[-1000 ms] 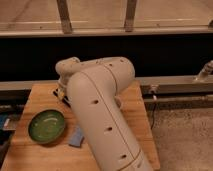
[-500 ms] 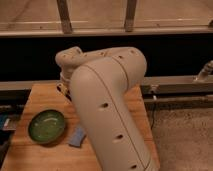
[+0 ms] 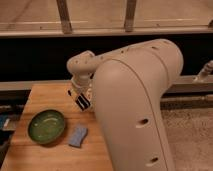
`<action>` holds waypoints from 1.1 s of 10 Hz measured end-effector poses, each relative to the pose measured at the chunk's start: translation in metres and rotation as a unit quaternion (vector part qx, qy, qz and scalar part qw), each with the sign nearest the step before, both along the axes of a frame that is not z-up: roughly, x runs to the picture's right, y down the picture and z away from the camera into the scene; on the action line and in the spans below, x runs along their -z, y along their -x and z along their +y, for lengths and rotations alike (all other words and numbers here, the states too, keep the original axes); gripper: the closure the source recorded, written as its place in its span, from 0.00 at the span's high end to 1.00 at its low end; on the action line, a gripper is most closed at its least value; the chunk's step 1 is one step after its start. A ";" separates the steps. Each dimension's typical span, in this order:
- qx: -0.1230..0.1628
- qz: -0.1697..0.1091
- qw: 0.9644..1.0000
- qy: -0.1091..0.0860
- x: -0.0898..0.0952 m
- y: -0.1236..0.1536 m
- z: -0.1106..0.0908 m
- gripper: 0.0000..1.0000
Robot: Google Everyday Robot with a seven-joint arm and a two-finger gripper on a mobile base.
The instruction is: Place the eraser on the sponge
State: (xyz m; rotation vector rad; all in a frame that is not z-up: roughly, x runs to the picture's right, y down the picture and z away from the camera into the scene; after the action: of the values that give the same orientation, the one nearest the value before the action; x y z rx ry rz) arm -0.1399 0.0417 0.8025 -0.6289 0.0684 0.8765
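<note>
The light-blue sponge (image 3: pixel 78 135) lies flat on the wooden table (image 3: pixel 47 96), just right of the green bowl (image 3: pixel 46 126). My gripper (image 3: pixel 80 98) hangs from the white arm's wrist over the table, behind and a little above the sponge. A small black block with a white stripe, the eraser (image 3: pixel 82 103), sits in the gripper, which is shut on it, clear of the tabletop. The big white arm link (image 3: pixel 137 105) hides the right part of the table.
A dark rail and window frame run behind the table. A small blue object (image 3: pixel 3 123) shows at the left edge. Grey carpet (image 3: pixel 192 135) lies to the right of the arm.
The arm has swung closer and larger in view. The gripper with the eraser has shifted right and slightly forward, now nearer the sponge.
</note>
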 end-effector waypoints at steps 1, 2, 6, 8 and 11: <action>-0.005 0.008 1.000 0.004 0.008 -0.001 0.008 0.00; -0.007 0.013 1.000 0.010 0.015 0.002 0.016 0.00; -0.019 0.024 0.999 0.042 0.021 0.004 0.049 0.00; -0.030 0.029 0.998 0.050 0.023 0.002 0.058 0.00; -0.029 0.028 0.998 0.050 0.023 0.003 0.058 0.00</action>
State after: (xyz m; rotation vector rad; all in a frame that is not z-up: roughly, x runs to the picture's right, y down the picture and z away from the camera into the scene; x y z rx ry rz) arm -0.1432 0.0995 0.7793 -0.7019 0.1459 0.9521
